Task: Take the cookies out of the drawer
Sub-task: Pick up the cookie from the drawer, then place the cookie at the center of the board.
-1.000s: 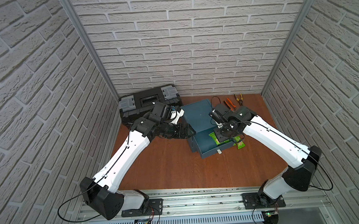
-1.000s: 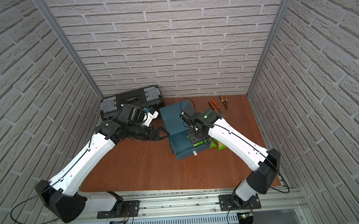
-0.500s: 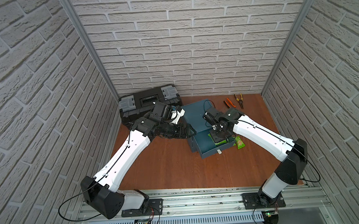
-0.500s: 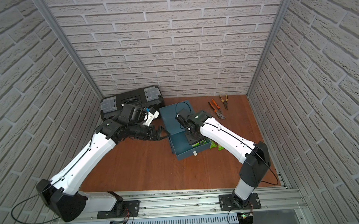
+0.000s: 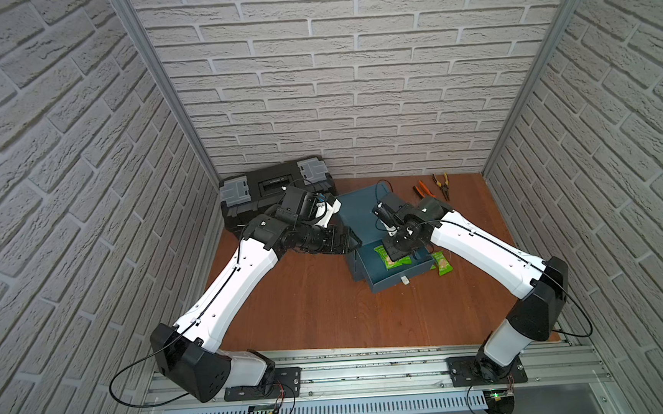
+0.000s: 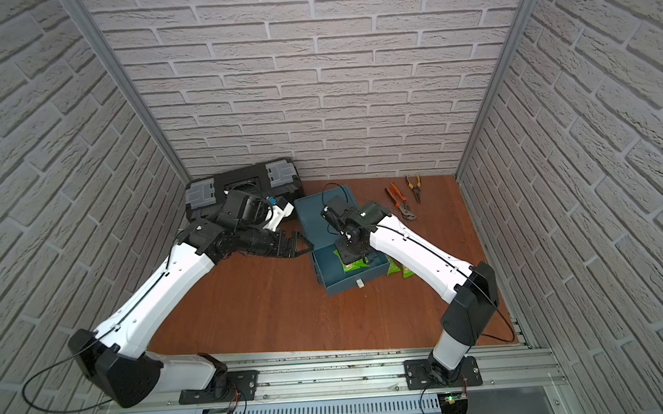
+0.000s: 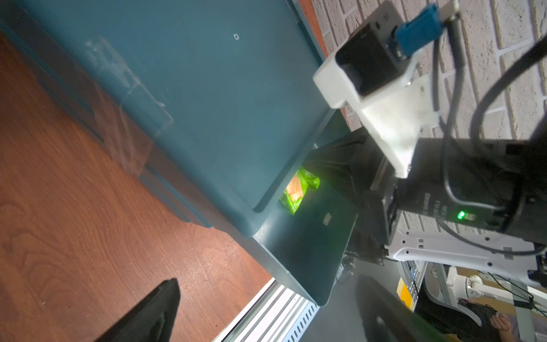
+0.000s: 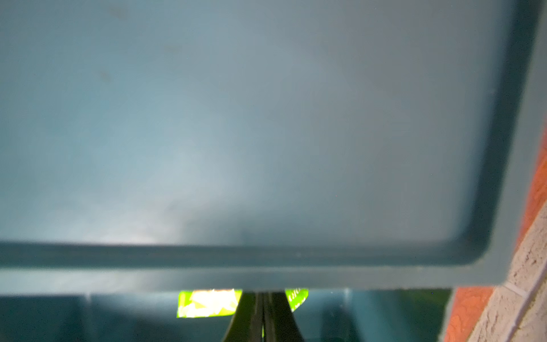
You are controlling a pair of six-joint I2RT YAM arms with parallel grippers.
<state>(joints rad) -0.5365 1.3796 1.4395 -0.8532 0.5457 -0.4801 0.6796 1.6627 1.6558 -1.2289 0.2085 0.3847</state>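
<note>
Left of the drawer, far back, sits a black tool case. It looks like hard, bumpy plastic with grey clips. Closer to the drawer, the left hand hangs well above the tabletop. Its two fingers are wide apart and hold nothing. The tabletop is smooth brown wood.

The drawer sticks out of a dark blue box. Both look like smooth, hard plastic with round corners. A small white knob sits on the drawer's front.

The cookies lie inside the drawer, near its back. They are flat little packets in shiny bright green wrappers with a tan biscuit printed on them. I think they are very light. The wrapper looks thin, crinkly and slippery, and the biscuit inside can probably crack. So a soft pinch on a flat end of the wrapper seems best, not a hard squeeze in the middle.

The right hand is down in the drawer, right at the green packets. Its fingers are pressed together. I cannot tell if a bit of wrapper is caught between them.

Just right of the drawer, two more packets lie flat on the tabletop. Behind the drawer and to its right lie the pliers, made of metal with orange handles.
</note>
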